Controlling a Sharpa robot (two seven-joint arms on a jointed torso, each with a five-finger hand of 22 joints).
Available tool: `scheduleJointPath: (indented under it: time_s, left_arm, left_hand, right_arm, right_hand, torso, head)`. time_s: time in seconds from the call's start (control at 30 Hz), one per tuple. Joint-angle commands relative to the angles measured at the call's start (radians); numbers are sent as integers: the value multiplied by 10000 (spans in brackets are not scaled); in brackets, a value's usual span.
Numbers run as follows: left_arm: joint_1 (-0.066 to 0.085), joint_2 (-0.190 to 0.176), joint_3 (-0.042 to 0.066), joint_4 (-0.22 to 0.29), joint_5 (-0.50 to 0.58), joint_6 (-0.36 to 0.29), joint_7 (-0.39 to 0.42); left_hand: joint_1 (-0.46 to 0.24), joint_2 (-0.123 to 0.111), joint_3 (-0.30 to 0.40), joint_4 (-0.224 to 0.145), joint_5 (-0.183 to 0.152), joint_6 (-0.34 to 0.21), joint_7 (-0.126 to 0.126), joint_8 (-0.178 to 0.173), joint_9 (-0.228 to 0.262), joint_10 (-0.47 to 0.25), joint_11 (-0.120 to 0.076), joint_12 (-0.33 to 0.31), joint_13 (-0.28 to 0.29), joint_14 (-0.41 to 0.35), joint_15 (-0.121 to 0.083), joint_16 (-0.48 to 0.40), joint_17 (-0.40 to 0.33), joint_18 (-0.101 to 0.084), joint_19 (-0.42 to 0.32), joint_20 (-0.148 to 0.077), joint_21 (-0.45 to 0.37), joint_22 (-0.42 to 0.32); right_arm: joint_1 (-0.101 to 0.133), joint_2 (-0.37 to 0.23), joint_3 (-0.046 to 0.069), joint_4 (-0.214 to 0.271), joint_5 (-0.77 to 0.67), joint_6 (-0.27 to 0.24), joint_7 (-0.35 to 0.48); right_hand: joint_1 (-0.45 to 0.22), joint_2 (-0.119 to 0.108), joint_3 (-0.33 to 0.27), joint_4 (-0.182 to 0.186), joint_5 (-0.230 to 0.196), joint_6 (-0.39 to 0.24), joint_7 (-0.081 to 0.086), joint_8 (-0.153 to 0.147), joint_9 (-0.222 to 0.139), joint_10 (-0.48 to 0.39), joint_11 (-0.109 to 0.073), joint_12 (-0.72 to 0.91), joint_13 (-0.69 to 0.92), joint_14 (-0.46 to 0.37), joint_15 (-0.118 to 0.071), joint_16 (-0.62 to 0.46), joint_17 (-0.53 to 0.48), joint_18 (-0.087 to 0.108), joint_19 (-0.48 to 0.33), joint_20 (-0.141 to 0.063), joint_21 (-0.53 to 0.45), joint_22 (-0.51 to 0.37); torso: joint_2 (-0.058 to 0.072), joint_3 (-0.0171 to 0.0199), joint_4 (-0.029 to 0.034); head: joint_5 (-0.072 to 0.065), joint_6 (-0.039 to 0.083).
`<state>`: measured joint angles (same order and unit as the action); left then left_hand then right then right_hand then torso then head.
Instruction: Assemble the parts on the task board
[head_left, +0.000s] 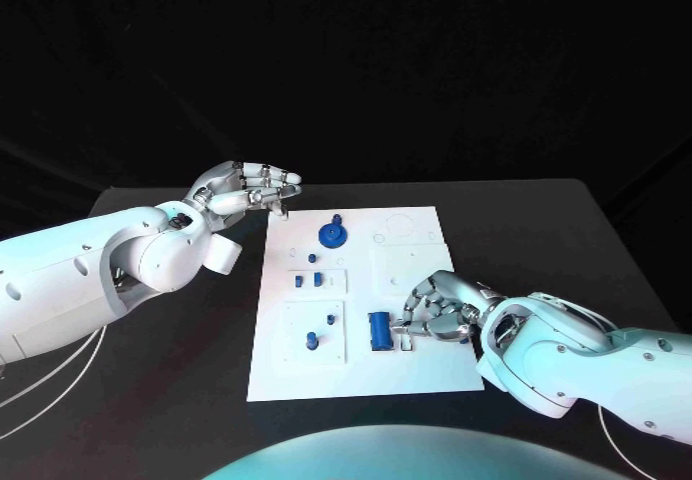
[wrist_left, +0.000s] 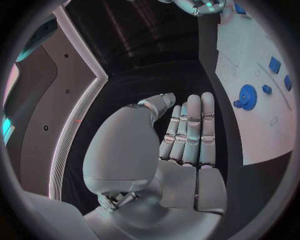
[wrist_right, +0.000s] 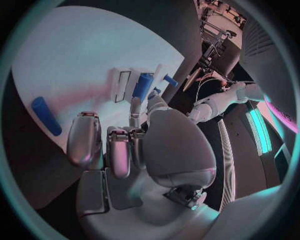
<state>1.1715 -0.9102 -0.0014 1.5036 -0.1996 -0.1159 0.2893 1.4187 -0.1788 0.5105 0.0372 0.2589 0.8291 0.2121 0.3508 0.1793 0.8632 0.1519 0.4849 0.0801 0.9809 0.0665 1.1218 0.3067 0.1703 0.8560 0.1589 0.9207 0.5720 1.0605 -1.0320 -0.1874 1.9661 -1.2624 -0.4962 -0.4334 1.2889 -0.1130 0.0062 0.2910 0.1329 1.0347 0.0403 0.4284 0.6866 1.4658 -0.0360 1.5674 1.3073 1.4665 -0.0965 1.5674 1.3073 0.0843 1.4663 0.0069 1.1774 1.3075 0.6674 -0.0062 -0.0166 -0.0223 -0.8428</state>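
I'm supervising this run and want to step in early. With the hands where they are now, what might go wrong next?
1. The right hand hovers over the white task board beside the blue cylinder; a sideways brush of its fingers may roll the cylinder away.
2. The left hand hovers at the board's far corner, so reaching in might knock the round blue gear-like part.

The task board (head_left: 411, 370) lies on the bench (head_left: 577, 220) between the hands, the cylinder part (head_left: 381, 330) just beside the right hand (head_left: 440, 312), the left hand (head_left: 242, 190) off the board's far corner.
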Motion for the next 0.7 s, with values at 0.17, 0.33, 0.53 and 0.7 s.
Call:
scheduleJointPath:
  time_s: [0.17,0.33,0.53,0.7]
  left_arm:
    - [7,26,6,24,16,63,79]
    - [7,49,5,22,21,67,79]
    - [6,97,5,50,59,94,50]
    - [6,119,5,85,84,113,41]
  left_hand:
    - [-48,42,27,-20,63,-48,41,48,9,-88,9,59,0,9,60,-6,-16,140,-51,41,-32,-14]
    - [-58,43,28,-17,62,-48,40,59,11,-92,9,71,0,8,61,-4,-16,140,-51,42,-34,-17]
    - [-58,43,28,-17,62,-48,40,59,11,-92,9,71,0,8,61,-4,-16,140,-51,42,-34,-17]
    - [-58,43,28,-17,62,-48,40,59,11,-92,9,71,0,8,61,-4,-16,140,-51,42,-34,-17]
  right_arm:
    - [382,-892,25,47,119,-422,646]
    - [471,-1586,19,10,-584,-293,675]
    - [456,-2147,-38,15,-1347,-55,353]
    - [242,-2288,-91,-36,-1520,4,143]
  right_hand:
    - [164,-258,215,-11,-22,-600,378,-787,-257,1050,363,34,2635,1043,310,34,2635,-167,180,275,-141,1666]
    - [216,-297,238,-6,-21,-484,388,-838,-262,1050,387,34,2635,1043,345,34,2635,-160,172,318,-171,1665]
    - [219,-372,239,16,-20,-94,293,-749,-177,1050,317,34,2635,1043,303,34,2635,-138,160,331,-215,1664]
    - [210,-364,242,20,-18,-83,290,-750,-174,1050,315,34,2635,1039,300,28,2616,-135,156,330,-233,1660]
  torso:
    - [-26,-30,0]
    - [-13,-23,-22]
    - [-15,-20,-13]
    - [-17,-27,-41]
  head:
    - [-116,12]
    - [-193,71]
    - [-259,88]
    - [-252,88]
